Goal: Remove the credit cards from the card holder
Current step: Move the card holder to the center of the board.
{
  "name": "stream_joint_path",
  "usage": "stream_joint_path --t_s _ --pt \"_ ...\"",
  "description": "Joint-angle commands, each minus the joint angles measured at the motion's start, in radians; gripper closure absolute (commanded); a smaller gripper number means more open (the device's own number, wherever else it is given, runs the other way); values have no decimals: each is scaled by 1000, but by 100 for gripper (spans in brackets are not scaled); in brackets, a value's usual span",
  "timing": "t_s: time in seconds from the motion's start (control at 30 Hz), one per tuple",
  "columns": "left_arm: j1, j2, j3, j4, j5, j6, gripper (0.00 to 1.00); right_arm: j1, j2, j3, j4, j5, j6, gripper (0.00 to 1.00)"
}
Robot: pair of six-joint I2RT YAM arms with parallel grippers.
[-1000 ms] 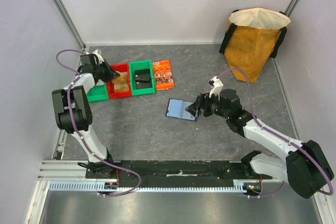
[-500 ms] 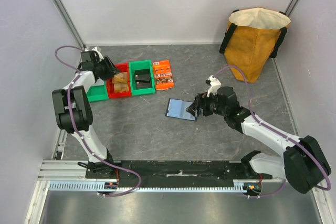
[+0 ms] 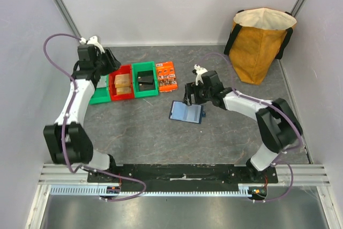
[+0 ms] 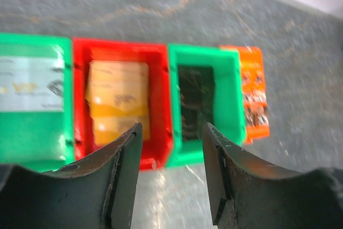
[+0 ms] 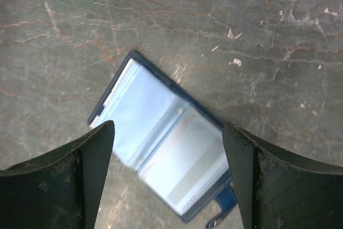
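Observation:
The card holder [image 3: 186, 112] lies open and flat on the grey table, its pale blue sleeves [image 5: 161, 143] facing up and its little tab at the lower right. My right gripper [image 5: 167, 128] hovers over it, open, with one finger on each side; whether a card sits in the sleeves I cannot tell. Tan-gold credit cards [image 4: 118, 100] lie in the red bin [image 3: 122, 96]. A dark card [image 4: 195, 100] lies in the green bin [image 3: 144, 93] beside it. My left gripper [image 4: 171, 127] hangs open and empty above these bins.
A second green bin [image 4: 32, 140] at the far left holds a pale card. An orange printed packet [image 3: 167, 76] lies right of the bins. A yellow bag [image 3: 260, 38] stands at the back right. Walls close in the table on three sides.
My left gripper has gone from shut to open and lifted back from the red bin. My right gripper has swung from the card holder's right side to above it.

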Motion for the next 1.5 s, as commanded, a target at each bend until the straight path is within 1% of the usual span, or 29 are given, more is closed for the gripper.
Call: stream_joint_path --t_s 0.0,0.1,0.2,0.3,0.53,0.67,0.8,0.93,1.03,1.17,1.27,1.47 --pt "-120 -173 -144 -51 -3 17 46 -3 124 115 -12 18 -60 12" --pt "-224 -261 -241 -58 3 11 46 -3 204 168 -9 -14 -95 13" --pt "-338 -357 -329 -58 12 -6 46 -1 276 211 -16 -82 -129 14" --pt "-409 -439 -395 -61 21 -29 47 20 301 211 -27 -154 -160 14" --pt "-504 -562 -536 -52 95 -122 48 143 224 104 -66 -197 -175 19" --pt "-568 -624 -617 -14 101 -203 48 209 160 45 -76 -201 -166 19" --pt "-628 -638 -675 35 107 -275 49 227 60 10 -69 -150 -122 20" --pt "-722 -609 -700 103 81 -331 50 226 -90 -61 -70 27 -74 20" --pt "-786 -556 -688 149 66 -355 52 220 -164 -111 -88 128 -54 24" --pt "-852 -441 -657 210 58 -366 55 209 -209 -166 -110 124 -42 34" --pt "-881 -340 -627 251 61 -355 56 209 -222 -206 -105 130 -22 36" --pt "-906 -169 -579 310 68 -332 57 203 -244 -262 -101 193 3 39"
